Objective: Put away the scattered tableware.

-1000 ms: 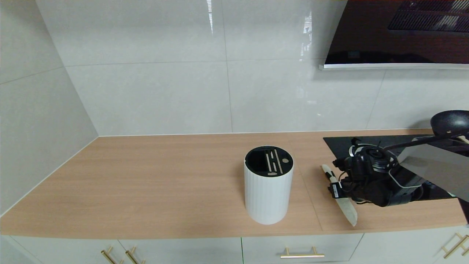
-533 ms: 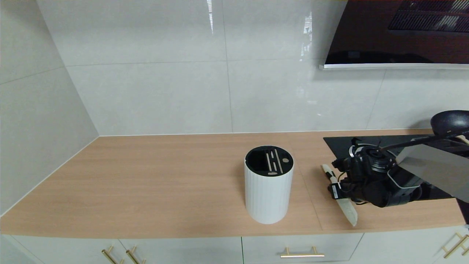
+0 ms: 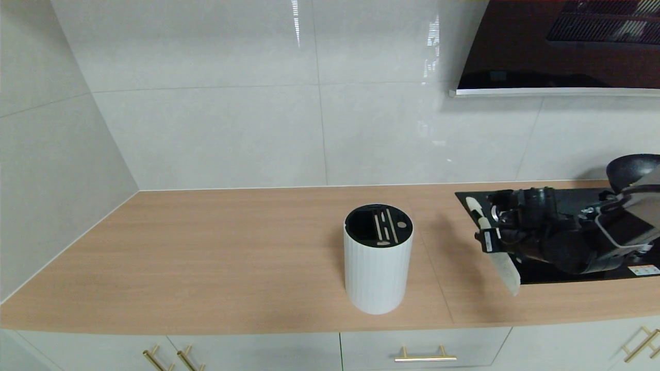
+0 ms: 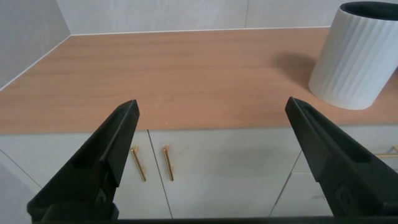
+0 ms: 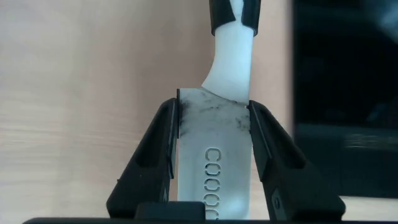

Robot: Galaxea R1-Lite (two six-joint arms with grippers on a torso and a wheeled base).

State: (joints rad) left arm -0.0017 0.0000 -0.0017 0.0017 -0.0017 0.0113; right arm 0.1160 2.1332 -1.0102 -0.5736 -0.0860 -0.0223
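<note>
The right tool (image 3: pixel 489 241) is clamped across the width of the knife's blade, just below the neck. In the right wrist view its two fingers (image 5: pixel 163 134) press either side of the blade. The knife hangs over the right part of the worktop (image 3: pixel 232 257), at the left edge of the hob (image 3: pixel 546 276). Its handle points far and its tip points near and slightly down.

The holder (image 3: pixel 378 268) stands well to the left of the knife. Its black top insert has narrow slots and a wider opening.

To do this step well, carry the knife left over the holder and tip the blade straight down. Line its flat with one narrow slot and lower slowly. Because the grip sits on the blade, it probably has to let go once the tip is guided in.

The left tool (image 4: pixel 211 109) is spread open, holding nothing, near the worktop's front edge and left of the holder.
</note>
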